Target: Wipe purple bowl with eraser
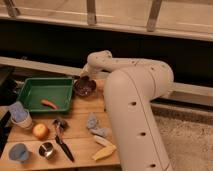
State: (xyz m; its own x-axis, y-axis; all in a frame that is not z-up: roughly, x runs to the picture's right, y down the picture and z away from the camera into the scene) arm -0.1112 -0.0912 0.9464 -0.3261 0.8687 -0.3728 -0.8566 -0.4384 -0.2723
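Pretty crowded table (80, 112) tbh. The green tray (46, 80) sat at the back left with one little orange-red thing (49, 104) lying in it, and the purple bowl (86, 88) stood just beside the tray's right edge, at the far side of the table.

Closer to the front there was a whitish cup with a blue-purple block in it at the left edge, a round orange fruit (40, 131) near them, a blue cup (19, 152) and a small metal cup (46, 149) down in the front corner, and a black-handled knife (63, 142) lying at a slant between the fruit and the middle. A crumpled blue-grey cloth (94, 125) and a yellow thing (103, 150) lay right up against the robot's body. None of that was in the way of the bowl; the only thing crowding it was the tray wall.

The big white arm (135, 100) rose from the lower right, bent at an elbow behind the table, and dropped down onto the bowl from the back. The gripper (83, 79) was over the bowl's back rim, fingers closed all the way. Couldn't tell whether the eraser was pinched in there, since the tip was just a dark blob against the bowl.
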